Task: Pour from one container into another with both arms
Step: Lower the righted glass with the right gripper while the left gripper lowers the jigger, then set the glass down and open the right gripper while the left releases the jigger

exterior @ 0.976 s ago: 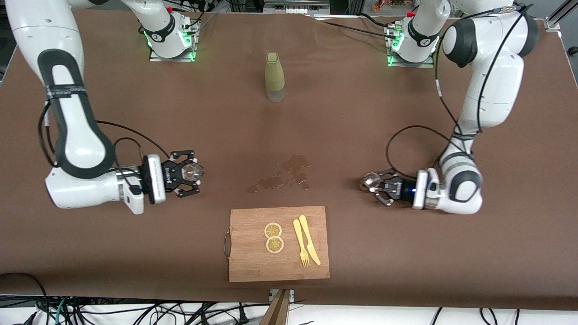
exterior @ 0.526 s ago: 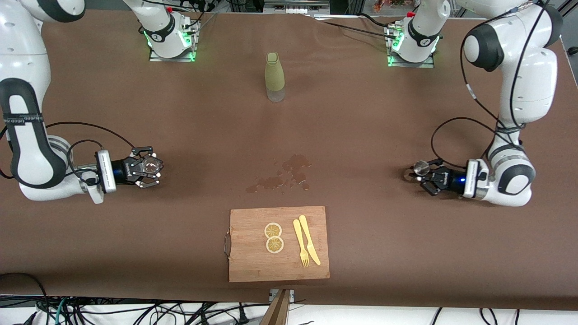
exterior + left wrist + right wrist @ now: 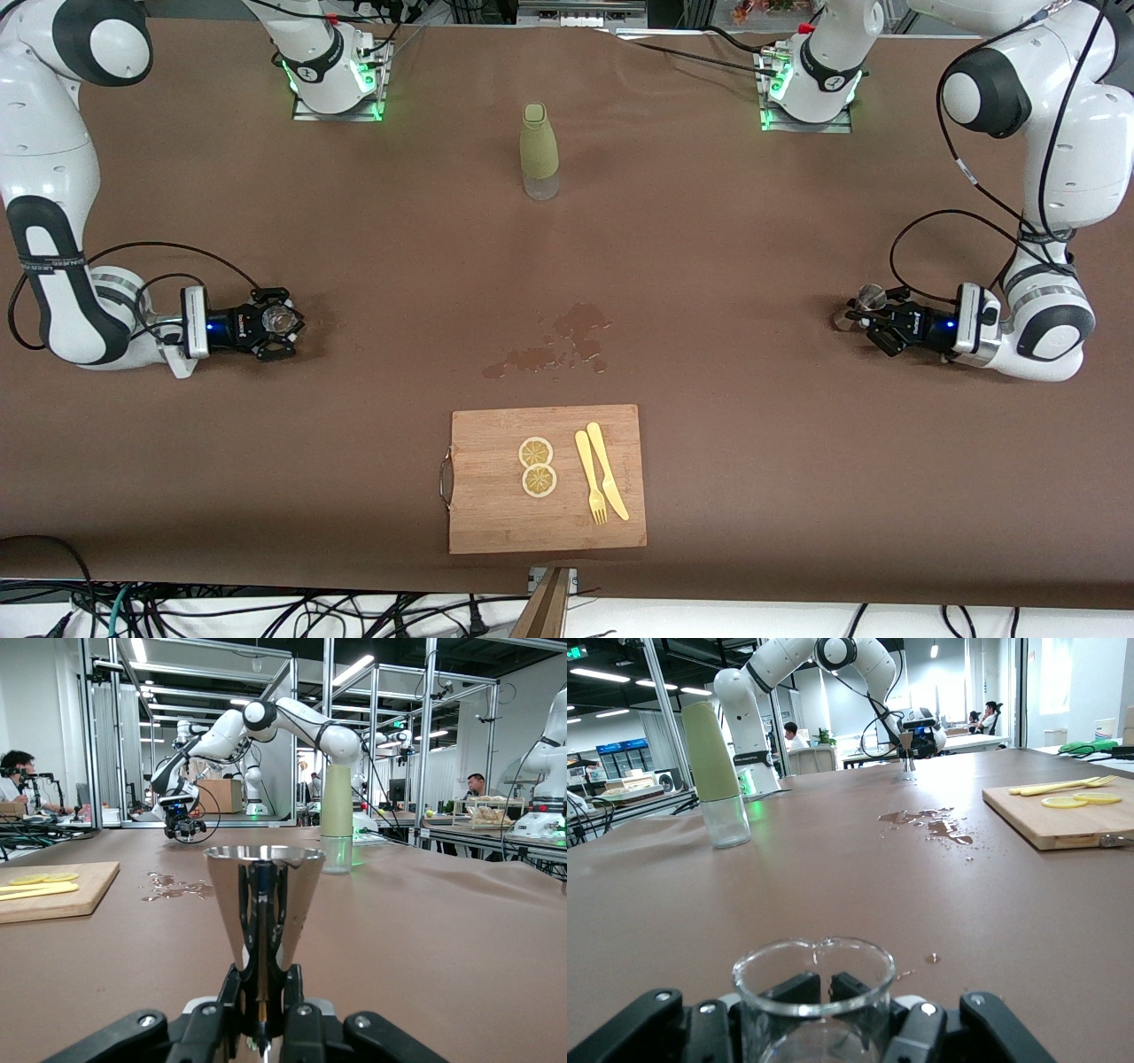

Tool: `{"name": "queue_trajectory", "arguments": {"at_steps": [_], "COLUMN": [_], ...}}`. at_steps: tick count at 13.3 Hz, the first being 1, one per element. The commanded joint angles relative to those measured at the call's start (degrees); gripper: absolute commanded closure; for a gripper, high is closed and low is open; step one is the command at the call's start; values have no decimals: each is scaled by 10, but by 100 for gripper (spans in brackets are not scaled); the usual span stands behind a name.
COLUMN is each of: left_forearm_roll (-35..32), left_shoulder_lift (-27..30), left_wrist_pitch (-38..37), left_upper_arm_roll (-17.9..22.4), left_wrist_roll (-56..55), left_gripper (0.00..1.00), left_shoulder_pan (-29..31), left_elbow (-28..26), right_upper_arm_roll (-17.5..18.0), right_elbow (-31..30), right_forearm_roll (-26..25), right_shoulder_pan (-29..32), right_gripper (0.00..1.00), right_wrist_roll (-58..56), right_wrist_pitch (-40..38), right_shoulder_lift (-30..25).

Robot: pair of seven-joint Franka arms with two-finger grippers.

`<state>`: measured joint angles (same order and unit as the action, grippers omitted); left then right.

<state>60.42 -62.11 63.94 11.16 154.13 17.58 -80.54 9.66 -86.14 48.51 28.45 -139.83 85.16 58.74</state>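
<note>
Toward my right arm's end of the table, my right gripper hangs low over the brown table, wrist laid out level. Its fingers are closed narrow around a small glass beaker. In the right wrist view the beaker's open rim and pour lip sit upright between the black fingers, and I cannot tell whether its base touches the table.

At the middle of the table, between the two arm bases, stands a bottle with a green sleeve and a clear bottom, upright and on its own. Nearer the front camera than the bottle, a dark wet spill spreads over the cloth. Nearer again lies a wooden cutting board, its metal handle toward my right arm's end. On it two lemon slices touch each other, and just beside them, toward my left arm's end, a yellow fork and a yellow knife lie close together.

Toward my left arm's end, my left gripper is also low over the table with its wrist level. Its fingers are pinched narrow on the slim base of a metal cone cup. The left wrist view shows the cup upright, wide mouth up. Both vessels are well apart, with the spill between them.
</note>
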Motion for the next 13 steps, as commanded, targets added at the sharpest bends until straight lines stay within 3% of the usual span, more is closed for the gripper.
{"name": "queue_trajectory", "arguments": {"at_steps": [1, 2, 3, 4, 5, 6, 7, 8, 9, 13], "left_forearm_roll": [-15, -15, -15, -17, -34, -39, -39, -39, -38, -35], "left_shoulder_lift": [-10, -13, -14, -14, -14, -14, -14, -14, -13, -4], "left_wrist_pitch": [-7, -9, -11, -10, -10, -10, -8, -5, -3, 7], "left_upper_arm_roll": [-1, 8, 12, 14, 18, 18, 18, 18, 18, 32], "left_wrist_roll": [51, 59, 66, 67, 69, 69, 64, 55, 35, -97], "left_gripper": [100, 100, 100, 100, 100, 100, 87, 49, 1, 0], "left_shoulder_pan": [6, 6, 6, 7, 9, 9, 10, 10, 10, 11], "left_elbow": [-8, -12, -13, -13, -12, -12, -12, -8, -5, 13], "right_upper_arm_roll": [-1, -1, 0, 0, 0, -1, -3, -10, -18, -53], "right_elbow": [7, 7, 7, 7, 7, 7, 8, 10, 11, 12], "right_forearm_roll": [7, 9, 10, 10, 10, 9, 3, -1, -6, -26], "right_shoulder_pan": [0, -1, -2, -2, -2, -1, 1, 6, 7, 10], "right_gripper": [100, 97, 71, 31, 0, 0, 0, 0, 0, 0], "right_wrist_roll": [-29, -36, -39, -37, -34, -36, -34, -33, -33, -25], "right_wrist_pitch": [-10, -10, -8, -9, -10, -11, -14, -14, -16, -36], "right_shoulder_lift": [22, 29, 30, 30, 30, 30, 26, 23, 23, 3]}}
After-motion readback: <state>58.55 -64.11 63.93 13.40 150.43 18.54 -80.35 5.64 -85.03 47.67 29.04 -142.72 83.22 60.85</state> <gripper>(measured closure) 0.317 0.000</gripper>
